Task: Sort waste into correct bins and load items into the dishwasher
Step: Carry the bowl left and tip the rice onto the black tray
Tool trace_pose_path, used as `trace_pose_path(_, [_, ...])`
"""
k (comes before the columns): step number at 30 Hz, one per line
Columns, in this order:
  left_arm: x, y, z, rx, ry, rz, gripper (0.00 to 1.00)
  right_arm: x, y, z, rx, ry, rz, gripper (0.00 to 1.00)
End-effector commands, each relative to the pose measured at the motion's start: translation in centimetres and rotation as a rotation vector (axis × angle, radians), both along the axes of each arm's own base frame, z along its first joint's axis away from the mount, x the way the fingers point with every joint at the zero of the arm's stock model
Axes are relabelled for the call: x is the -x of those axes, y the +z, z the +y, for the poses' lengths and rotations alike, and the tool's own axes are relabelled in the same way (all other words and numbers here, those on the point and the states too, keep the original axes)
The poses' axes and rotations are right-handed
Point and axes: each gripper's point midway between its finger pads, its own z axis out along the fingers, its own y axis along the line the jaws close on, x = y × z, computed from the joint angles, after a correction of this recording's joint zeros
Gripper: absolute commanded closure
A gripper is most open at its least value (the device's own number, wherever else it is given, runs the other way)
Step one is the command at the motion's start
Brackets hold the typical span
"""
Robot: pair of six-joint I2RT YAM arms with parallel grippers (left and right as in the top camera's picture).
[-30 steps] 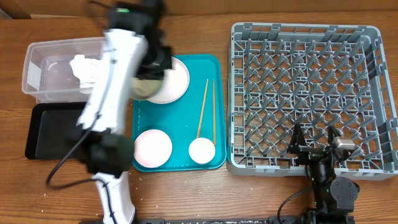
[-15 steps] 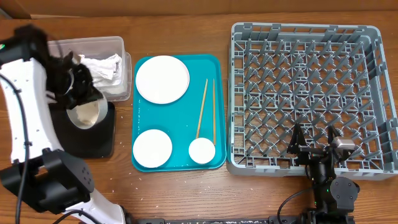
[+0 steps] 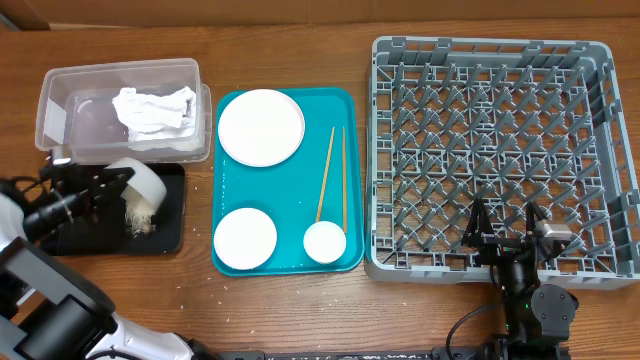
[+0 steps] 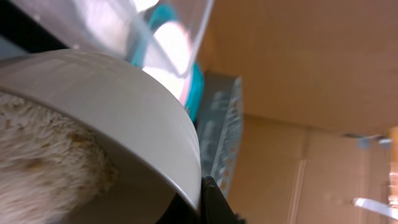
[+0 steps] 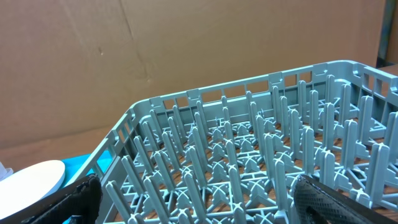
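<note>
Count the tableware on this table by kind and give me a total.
plates: 2
bowl: 1
cup: 1
chopsticks: 2
Total: 6

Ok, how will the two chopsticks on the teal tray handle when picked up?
Likely stiff and light: the chopsticks are thin wooden sticks. Lying flat on the teal tray, they may roll or skid when pinched. As they lie close together, grabbing one could nudge the other.
</note>
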Motion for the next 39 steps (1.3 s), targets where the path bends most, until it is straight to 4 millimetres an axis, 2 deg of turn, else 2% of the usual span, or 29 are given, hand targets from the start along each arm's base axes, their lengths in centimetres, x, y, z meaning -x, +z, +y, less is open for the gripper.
trace_pose_path(1, [-0.4,4.4,1.2,0.134,0.09,-0.276,0.96,0.0,-0.2,-0.1,-0.01,-0.002,-0.001,0.0])
trace_pose_path(5, [-0.7,6.1,1.9,0.169,0.114,-0.377,0.96,0.0,-0.2,-0.1,-0.01,-0.003,-0.001,0.0])
trace_pose_path(12, [-0.8,6.0,2.3,0.265,0.141,-0.29,0.96,0.0,-0.2,-0.1,-0.01,-0.003,-0.001,0.0])
trace_pose_path(28, [-0.9,6.0,3.0,0.22,0.142,-0.328,0.96,0.0,-0.2,-0.1,-0.01,-0.003,-0.001,0.0])
trace_pose_path(30, [-1.1,5.0,3.3,0.146,0.13,-0.318,0.96,0.0,-0.2,-0.1,-0.01,-0.003,-0.001,0.0])
trace_pose_path(32, [-1.0,3.7,3.3,0.151,0.146,-0.209,0.96,0.0,-0.2,-0.1,-0.01,-0.003,-0.001,0.0])
trace_pose_path(33, [-0.9,4.9,2.8,0.191,0.138,-0.267,0.96,0.0,-0.2,-0.1,-0.01,-0.003,-0.001,0.0])
trace_pose_path(34, [-0.9,5.3,2.7,0.191,0.133,-0.296,0.96,0.0,-0.2,-0.1,-0.01,-0.003,-0.001,0.0])
trace_pose_path(39, [-0.9,4.5,2.5,0.166,0.126,-0.254,0.96,0.0,-0.2,-0.1,-0.01,-0.003,-0.001,0.0])
